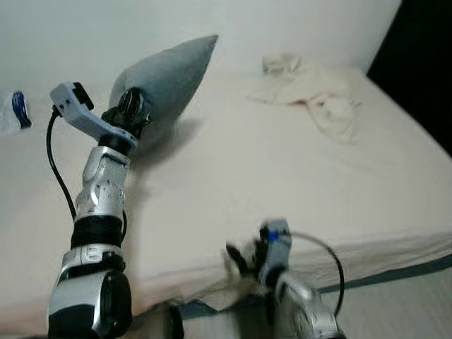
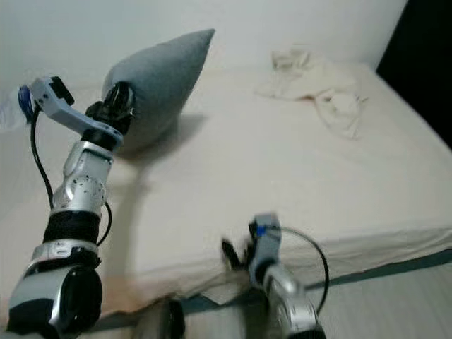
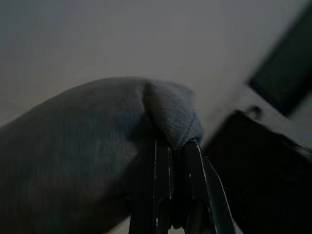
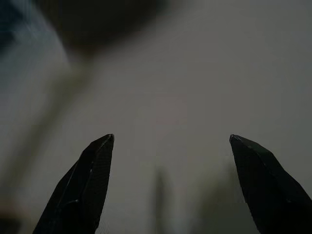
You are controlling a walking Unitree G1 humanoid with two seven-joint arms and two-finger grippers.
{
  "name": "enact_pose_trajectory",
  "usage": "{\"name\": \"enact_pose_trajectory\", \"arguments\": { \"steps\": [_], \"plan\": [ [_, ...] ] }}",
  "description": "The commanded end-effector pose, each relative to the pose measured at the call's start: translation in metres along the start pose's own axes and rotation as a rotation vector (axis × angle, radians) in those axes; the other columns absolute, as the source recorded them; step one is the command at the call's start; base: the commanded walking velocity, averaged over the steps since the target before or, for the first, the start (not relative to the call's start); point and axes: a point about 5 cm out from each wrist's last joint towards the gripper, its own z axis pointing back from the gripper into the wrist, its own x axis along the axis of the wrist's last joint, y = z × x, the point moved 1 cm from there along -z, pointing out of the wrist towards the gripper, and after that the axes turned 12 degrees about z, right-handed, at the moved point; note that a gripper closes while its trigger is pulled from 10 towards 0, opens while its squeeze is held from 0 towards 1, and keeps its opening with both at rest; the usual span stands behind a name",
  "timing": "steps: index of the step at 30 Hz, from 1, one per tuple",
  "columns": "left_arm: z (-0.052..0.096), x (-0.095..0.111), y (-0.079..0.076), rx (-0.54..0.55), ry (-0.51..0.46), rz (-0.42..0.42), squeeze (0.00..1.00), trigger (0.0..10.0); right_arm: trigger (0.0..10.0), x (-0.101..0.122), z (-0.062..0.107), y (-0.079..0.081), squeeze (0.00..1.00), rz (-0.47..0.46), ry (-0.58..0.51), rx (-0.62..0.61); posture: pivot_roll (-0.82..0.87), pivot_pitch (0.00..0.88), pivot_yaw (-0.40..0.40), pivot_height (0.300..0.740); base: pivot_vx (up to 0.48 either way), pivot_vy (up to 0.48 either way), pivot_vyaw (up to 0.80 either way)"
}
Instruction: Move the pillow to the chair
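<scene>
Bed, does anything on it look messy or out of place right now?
Yes. The grey pillow is tipped up on end, one corner pinched in the left gripper. A crumpled cream cloth lies bunched near the far side of the bed. The right gripper hangs open by the bed's edge.

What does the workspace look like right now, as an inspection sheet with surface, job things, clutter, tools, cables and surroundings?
Surface: bed with a pale sheet.
Job's things: grey pillow, tipped up on the bed with one corner pointing up.
Clutter: crumpled cream cloth near the far side; blue object at the robot's left.
Tools: left tool shut on a pillow fold; right tool open, low by the bed edge.
Cables: black cable beside the left arm.
Surroundings: white wall.
</scene>
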Motion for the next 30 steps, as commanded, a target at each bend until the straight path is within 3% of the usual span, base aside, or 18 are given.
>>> {"name": "enact_pose_trajectory", "arguments": {
  "steps": [1,6,8,10,13,18,23,24,26,27,30],
  "plan": [
    [0.006,-0.014,-0.003,-0.021,0.051,0.02,0.0,0.0,10.0,-0.017,0.004,0.002,0.0,-0.038,0.047,0.005,-0.14,0.0,0.085,0.655,0.0,0.0,0.0],
    [0.024,-0.045,0.006,0.052,0.124,0.08,0.0,0.0,10.0,-0.019,0.001,-0.006,0.0,-0.044,0.048,-0.018,-0.14,0.0,0.086,0.674,0.0,0.0,0.0],
    [0.029,-0.053,0.005,0.056,0.153,0.091,0.0,0.0,10.0,-0.02,0.002,-0.008,0.0,-0.044,0.049,-0.021,-0.14,0.0,0.087,0.679,0.0,0.0,0.0],
    [0.036,-0.076,-0.002,0.042,0.234,0.104,0.0,0.0,10.0,-0.026,0.003,-0.011,0.0,-0.042,0.057,-0.026,-0.14,0.0,0.088,0.698,0.0,0.0,0.0],
    [0.037,-0.079,-0.004,0.035,0.249,0.104,0.0,0.0,10.0,-0.027,0.003,-0.011,0.0,-0.042,0.059,-0.027,-0.14,0.0,0.089,0.708,0.0,0.0,0.0],
    [0.042,-0.095,-0.006,0.016,0.318,0.069,0.0,0.0,10.0,-0.031,0.002,-0.013,0.0,-0.038,0.074,-0.036,-0.15,0.0,0.095,0.737,0.0,0.0,0.0],
    [0.056,-0.112,0.003,0.048,0.397,0.012,0.0,0.0,10.0,-0.046,0.007,-0.019,0.0,-0.005,0.15,-0.072,-0.15,0.0,0.092,0.74,0.0,0.0,0.0],
    [0.06,-0.115,0.007,0.068,0.414,0.008,0.0,5.9,10.0,-0.052,0.01,-0.02,0.0,-0.005,0.172,-0.078,-0.15,0.0,0.088,0.74,0.0,0.0,0.0],
    [0.063,-0.117,0.01,0.082,0.426,0.005,0.0,5.9,10.0,-0.056,0.013,-0.021,0.0,-0.007,0.187,-0.082,-0.15,0.0,0.088,0.74,0.0,0.0,0.0],
    [0.075,-0.123,0.021,0.131,0.457,-0.015,0.0,10.0,10.0,-0.072,0.022,-0.024,0.0,0.008,0.263,-0.103,-0.15,0.0,0.082,0.74,0.0,0.0,0.0],
    [0.084,-0.126,0.03,0.174,0.478,-0.031,0.0,10.0,10.0,-0.084,0.031,-0.025,0.0,0.029,0.327,-0.11,-0.14,0.0,0.08,0.74,0.0,0.0,0.0]
  ]
}}
